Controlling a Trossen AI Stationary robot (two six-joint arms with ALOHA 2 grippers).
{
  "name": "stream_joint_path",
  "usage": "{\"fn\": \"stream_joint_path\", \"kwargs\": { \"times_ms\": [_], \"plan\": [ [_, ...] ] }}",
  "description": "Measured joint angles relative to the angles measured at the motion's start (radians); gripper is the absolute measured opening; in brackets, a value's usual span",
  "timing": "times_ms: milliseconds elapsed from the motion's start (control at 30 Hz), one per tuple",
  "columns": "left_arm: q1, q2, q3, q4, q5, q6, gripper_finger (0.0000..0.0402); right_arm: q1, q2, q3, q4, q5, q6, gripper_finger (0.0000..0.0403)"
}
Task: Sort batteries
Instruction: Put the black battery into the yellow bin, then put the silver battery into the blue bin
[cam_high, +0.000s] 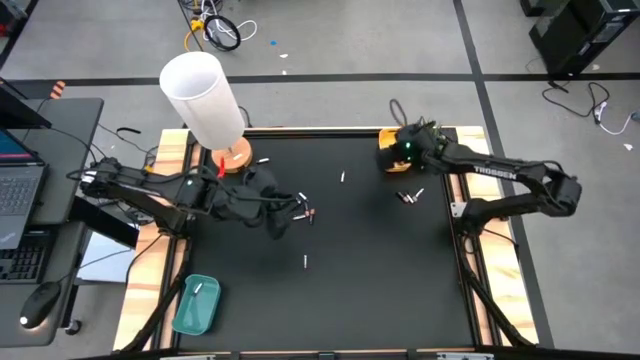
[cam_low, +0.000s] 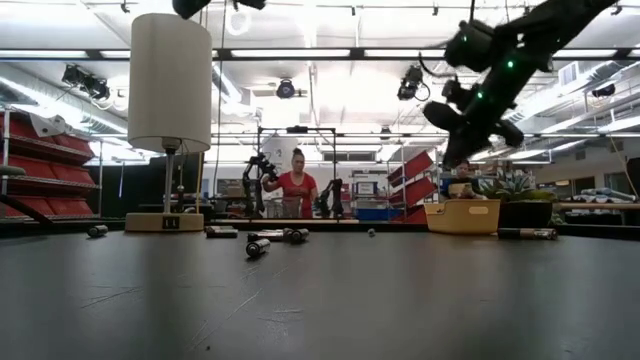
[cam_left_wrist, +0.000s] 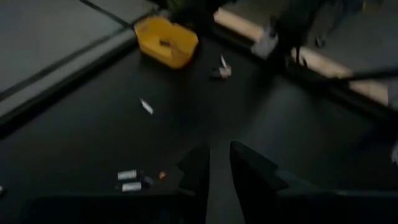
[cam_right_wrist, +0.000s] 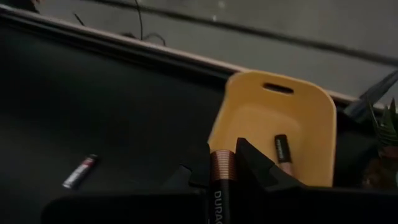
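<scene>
My right gripper (cam_high: 398, 157) hangs over the yellow tray (cam_high: 385, 138) at the far right, shut on a dark battery with a copper end (cam_right_wrist: 221, 169). One dark battery (cam_right_wrist: 281, 149) lies in that tray. My left gripper (cam_high: 292, 206) hovers left of centre, empty, just beside two batteries (cam_high: 307, 213) on the mat. Other batteries lie loose on the black mat (cam_high: 343, 177), (cam_high: 305, 261), (cam_high: 406, 197). The teal tray (cam_high: 190, 318) at the near left holds one white battery (cam_high: 198, 289). My right gripper pinches the dark battery between its two fingers, which lie along it. Its copper end (cam_right_wrist: 221, 163) sticks out at the fingertips, lifted clear above the yellow tray's near rim. My left gripper has only dark mat showing between its close-set fingers.
A white lamp (cam_high: 203, 95) on a round wooden base stands at the far left corner of the mat. A laptop and mouse sit on a side desk to the left. A person (cam_low: 298, 186) stands far off in the room beyond the table.
</scene>
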Motion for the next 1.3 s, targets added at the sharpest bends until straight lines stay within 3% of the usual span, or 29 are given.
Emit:
{"fn": "stream_joint_path", "kwargs": {
  "times_ms": [100, 300, 400, 567, 667, 900, 1100, 1300],
  "plan": [
    [0.019, 0.009, 0.000, 0.073, -0.015, 0.000, 0.0078, -0.086, 0.019, 0.000, 0.000, -0.083, -0.053, 0.0051],
    [0.065, 0.054, 0.001, 0.194, -0.016, 0.000, 0.0078, -0.214, 0.055, 0.000, -0.025, -0.208, -0.119, 0.0122],
    [0.102, 0.086, 0.001, 0.223, 0.023, -0.006, 0.0078, -0.258, 0.048, 0.000, -0.029, -0.306, -0.164, 0.0148],
    [0.184, 0.142, 0.001, 0.237, 0.148, -0.083, 0.0078, -0.286, -0.060, 0.000, -0.075, -0.538, -0.186, 0.0166],
    [0.224, 0.167, 0.001, 0.238, 0.215, -0.109, 0.0078, -0.261, -0.163, 0.000, -0.131, -0.623, -0.199, 0.0162],
    [0.269, 0.217, 0.001, 0.238, 0.281, -0.217, 0.0078, -0.179, -0.413, 0.001, -0.208, -0.682, -0.239, 0.0152],
    [0.300, 0.285, 0.001, 0.297, 0.323, -0.259, 0.0078, -0.116, -0.507, 0.002, -0.300, -0.775, -0.109, 0.0150],
    [0.394, 0.405, 0.001, 0.425, 0.462, -0.258, 0.0082, -0.034, -0.525, 0.002, -0.281, -0.669, 0.014, 0.0150]
  ]
}}
